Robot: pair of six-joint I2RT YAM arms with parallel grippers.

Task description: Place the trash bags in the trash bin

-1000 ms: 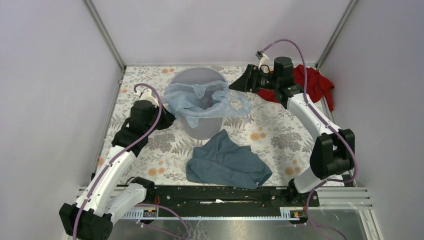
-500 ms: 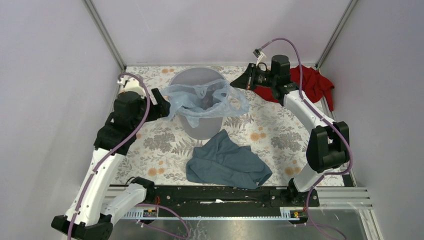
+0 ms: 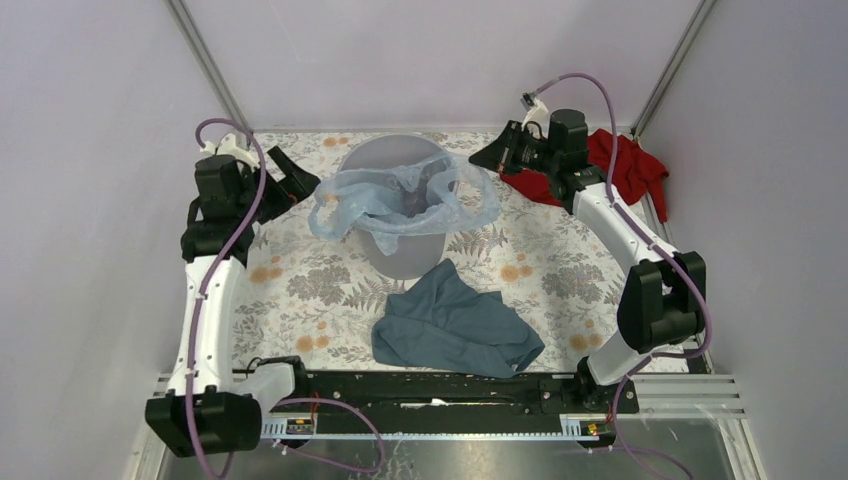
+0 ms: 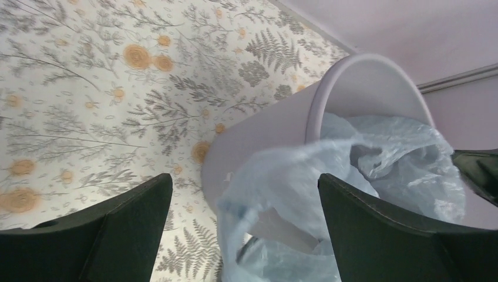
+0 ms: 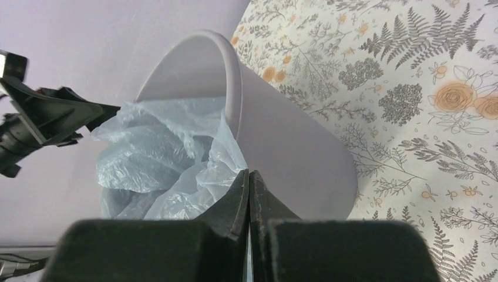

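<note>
The round light-grey trash bin (image 3: 400,255) stands at the back middle of the floral table. The pale-blue translucent trash bag (image 3: 400,200) is draped over its mouth, part inside and part spilling over the left and right rim. My left gripper (image 3: 297,172) is open just left of the bag and apart from it. In the left wrist view the bag (image 4: 305,176) and bin (image 4: 258,135) lie beyond the spread fingers of the left gripper (image 4: 244,179). My right gripper (image 3: 477,160) is shut on the bag's right edge. The bag's (image 5: 164,158) creases run to the shut tips of that gripper (image 5: 249,173) beside the bin (image 5: 293,158).
A slate-blue cloth (image 3: 455,325) lies crumpled in front of the bin. A red cloth (image 3: 625,165) sits in the back right corner behind the right arm. Lilac walls enclose the table on three sides.
My left gripper let go of the bag's left edge, opened wide and drew back left and away. My right gripper shut at the bag's right edge and shifted slightly back.
</note>
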